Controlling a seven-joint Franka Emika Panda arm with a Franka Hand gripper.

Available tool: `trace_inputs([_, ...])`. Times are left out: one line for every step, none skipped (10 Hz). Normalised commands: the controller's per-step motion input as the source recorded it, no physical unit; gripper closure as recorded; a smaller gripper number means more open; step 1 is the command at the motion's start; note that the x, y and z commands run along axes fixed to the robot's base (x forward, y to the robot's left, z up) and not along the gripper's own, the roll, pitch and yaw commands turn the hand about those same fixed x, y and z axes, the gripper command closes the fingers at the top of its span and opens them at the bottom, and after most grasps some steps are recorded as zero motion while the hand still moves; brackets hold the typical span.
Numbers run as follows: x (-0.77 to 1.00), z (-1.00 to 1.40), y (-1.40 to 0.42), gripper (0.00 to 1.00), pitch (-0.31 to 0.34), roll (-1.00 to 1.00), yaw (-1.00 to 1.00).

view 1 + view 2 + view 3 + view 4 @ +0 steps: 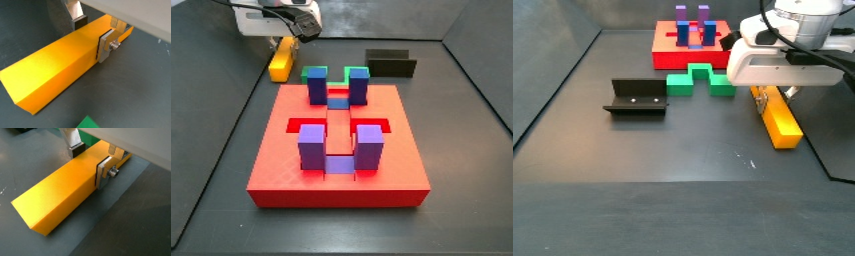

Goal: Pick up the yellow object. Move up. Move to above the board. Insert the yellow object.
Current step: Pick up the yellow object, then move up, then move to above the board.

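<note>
My hand (93, 159) straddles the middle of the yellow object (63, 193), which lies on the table (140, 213) behind the board (338, 175); silver fingers (105, 173) sit against its sides, apparently clamped. Gripped this near its centre, I judge the bar should not droop or twist on lifting. Open table surrounds it, but the green block (700, 80) and fixture (636, 98) lie nearby.

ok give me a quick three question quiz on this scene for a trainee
1. True or false: the gripper has its fingers on either side of the yellow object.
2. What lies nearest the red board: A the green block, B the fixture, C the yellow object?
3. In a side view, does the yellow object rest on the grey floor or on the board?

Key: 1 true; 2 A; 3 the grey floor.
</note>
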Motion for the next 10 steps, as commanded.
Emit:
trace_inputs([0.00, 0.00, 0.00, 1.00, 0.000, 0.00, 0.00])
trace_inputs([0.00, 0.00, 0.00, 1.00, 0.000, 0.00, 0.00])
trace_inputs([0.00, 0.00, 0.00, 1.00, 0.000, 0.00, 0.00])
trace_inputs([0.00, 0.00, 0.00, 1.00, 0.000, 0.00, 0.00])
trace_inputs([0.00, 0.00, 0.00, 1.00, 0.000, 0.00, 0.00])
trace_inputs([0.00, 0.83, 0.00, 1.00, 0.000, 0.00, 0.00])
trace_inputs([0.01, 0.80, -0.04, 1.00, 0.010, 0.00, 0.03])
trace_inputs([-0.03, 0.61, -0.03, 1.00, 0.028, 0.03, 0.03])
trace_inputs([-0.02, 0.34, 0.00, 1.00, 0.019, 0.08, 0.01])
trace_inputs([0.00, 1.40, 0.00, 1.00, 0.000, 0.00, 0.00])
